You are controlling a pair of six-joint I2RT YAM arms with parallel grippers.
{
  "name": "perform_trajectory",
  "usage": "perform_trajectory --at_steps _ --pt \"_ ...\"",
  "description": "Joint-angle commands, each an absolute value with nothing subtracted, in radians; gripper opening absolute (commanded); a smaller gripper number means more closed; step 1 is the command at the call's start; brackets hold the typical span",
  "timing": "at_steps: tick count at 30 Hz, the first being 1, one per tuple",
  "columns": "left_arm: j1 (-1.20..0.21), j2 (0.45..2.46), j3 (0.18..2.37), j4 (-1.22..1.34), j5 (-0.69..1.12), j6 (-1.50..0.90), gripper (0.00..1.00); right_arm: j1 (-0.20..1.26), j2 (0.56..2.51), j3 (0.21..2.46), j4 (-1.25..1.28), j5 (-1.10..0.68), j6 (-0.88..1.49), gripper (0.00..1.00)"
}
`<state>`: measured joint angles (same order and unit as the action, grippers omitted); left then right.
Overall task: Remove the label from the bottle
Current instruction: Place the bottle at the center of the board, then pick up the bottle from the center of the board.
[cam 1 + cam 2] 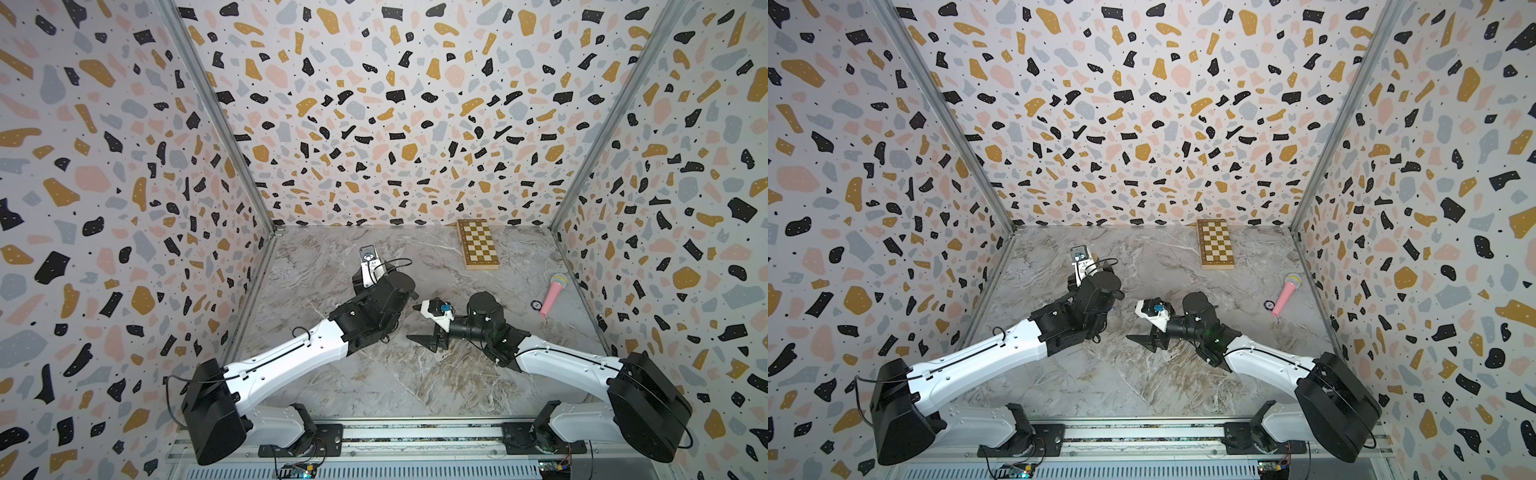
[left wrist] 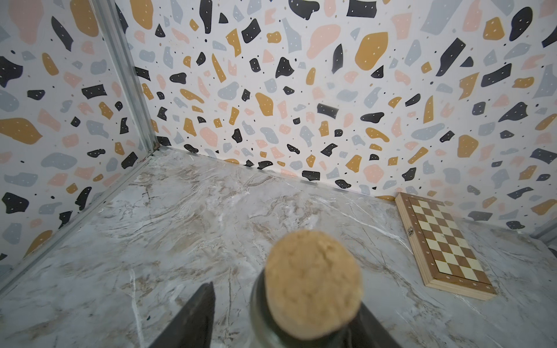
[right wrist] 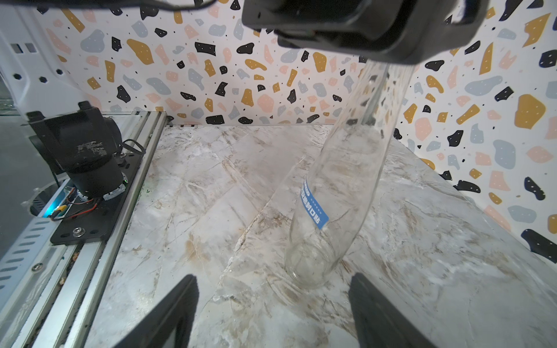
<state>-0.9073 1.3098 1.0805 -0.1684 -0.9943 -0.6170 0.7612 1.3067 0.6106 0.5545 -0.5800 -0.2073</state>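
Right fingers (image 3: 180,301) spread wide, empty, low over the bench (image 3: 211,180). Just ahead, between them: base of the bottle (image 3: 340,180), upright. Blue label (image 3: 313,208) on its lower body, facing these fingers. Farther up, left fingers (image 2: 196,313) parted around the neck below the cork (image 2: 313,280), one clear of the glass.

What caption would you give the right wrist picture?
Clear glass bottle, blue label on its side, stands on the marble table before the open right hand.

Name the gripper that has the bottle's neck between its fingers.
The left gripper: the corked neck of the bottle stands between its open fingers. The right gripper is open, but low, facing the base and the label.
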Motion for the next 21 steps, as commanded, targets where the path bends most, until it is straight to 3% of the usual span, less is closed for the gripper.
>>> perform_trajectory --at_steps 1,4,8,14,21 --pt "-0.921 1.293 1.07 -0.118 -0.988 -0.574 0.75 0.755 1.284 0.61 0.566 -0.594 -0.215 0.81" --pt "-0.927 1.249 1.03 -0.099 -0.952 -0.529 0.91 0.755 1.275 0.611 0.56 -0.592 -0.219 0.83" --pt "-0.927 1.124 0.923 -0.055 -0.788 -0.398 0.98 0.751 1.267 0.624 0.543 -0.596 -0.232 0.85" --pt "-0.927 0.837 0.651 0.175 -0.295 -0.081 1.0 0.722 1.275 0.649 0.548 -0.627 -0.244 0.85" --pt "-0.859 0.708 0.611 0.064 -0.178 0.077 1.0 0.663 1.302 0.707 0.545 -0.714 -0.273 0.85"
